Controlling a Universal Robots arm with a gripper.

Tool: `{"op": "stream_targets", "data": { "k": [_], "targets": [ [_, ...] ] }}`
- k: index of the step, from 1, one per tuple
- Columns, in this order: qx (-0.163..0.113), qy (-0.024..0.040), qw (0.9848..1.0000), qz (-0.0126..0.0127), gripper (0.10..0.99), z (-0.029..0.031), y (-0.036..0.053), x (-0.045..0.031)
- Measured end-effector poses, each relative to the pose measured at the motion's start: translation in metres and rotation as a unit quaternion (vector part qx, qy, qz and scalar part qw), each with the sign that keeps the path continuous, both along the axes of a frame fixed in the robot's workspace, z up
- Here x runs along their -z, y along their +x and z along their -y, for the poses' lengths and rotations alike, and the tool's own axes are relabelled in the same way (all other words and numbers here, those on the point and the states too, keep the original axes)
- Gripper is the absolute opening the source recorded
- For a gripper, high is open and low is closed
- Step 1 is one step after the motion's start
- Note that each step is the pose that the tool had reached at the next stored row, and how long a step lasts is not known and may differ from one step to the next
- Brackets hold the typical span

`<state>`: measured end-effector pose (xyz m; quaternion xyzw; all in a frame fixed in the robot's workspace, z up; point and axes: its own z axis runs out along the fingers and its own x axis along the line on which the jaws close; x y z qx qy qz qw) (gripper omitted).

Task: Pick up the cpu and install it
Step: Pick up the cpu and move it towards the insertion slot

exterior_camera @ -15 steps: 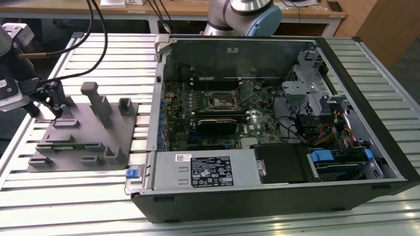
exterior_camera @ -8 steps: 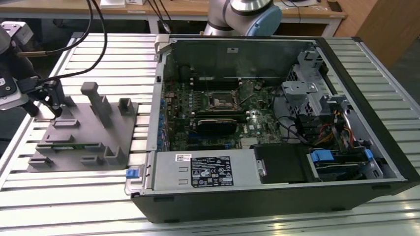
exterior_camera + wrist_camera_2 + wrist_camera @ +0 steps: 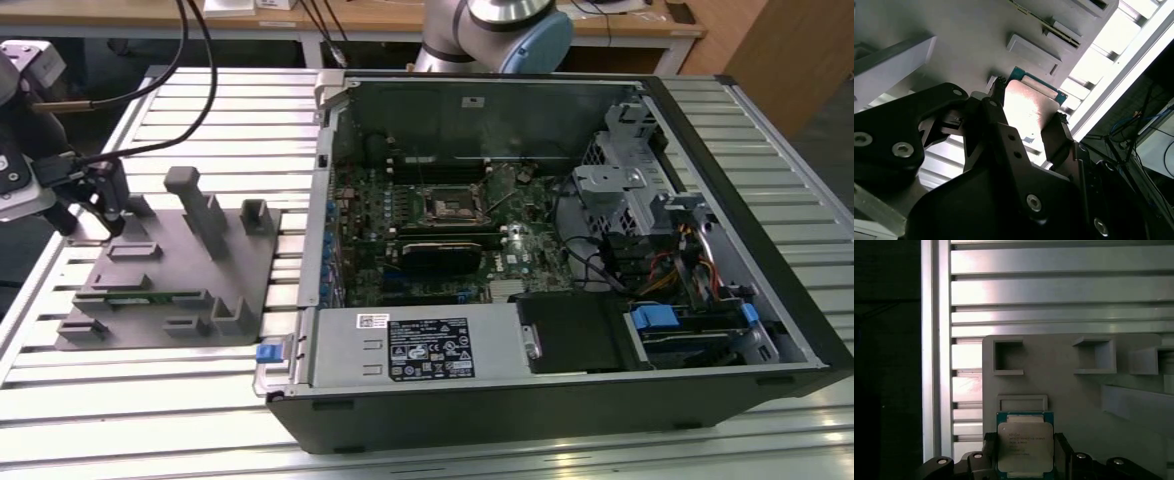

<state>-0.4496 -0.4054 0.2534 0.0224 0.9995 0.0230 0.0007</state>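
Gripper (image 3: 1029, 100) pinches the cpu (image 3: 1025, 442) by two edges, over the grey tray (image 3: 1064, 390) | risk: the hold on thin edges looks small, so the chip may tilt or slip out.

A: What is crowding the hand (image 3: 104, 208) gripping the cpu (image 3: 1025, 442)?
B: Upright posts (image 3: 200, 205) on the grey tray (image 3: 147, 278) are standing just beside it.
A: And toward the computer case (image 3: 534, 412)?
B: The grey tray with its posts is lying there, then a narrow strip of bare tabletop; the case wall (image 3: 324, 190) is rising in between.
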Motion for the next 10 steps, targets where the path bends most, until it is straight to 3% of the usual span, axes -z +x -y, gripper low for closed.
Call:
{"op": "stream_targets", "data": {
  "k": [10],
  "targets": [
    [0.0, 0.0, 1.0, 0.0, 0.541, 0.0, 0.0, -0.005]
  ]
}}
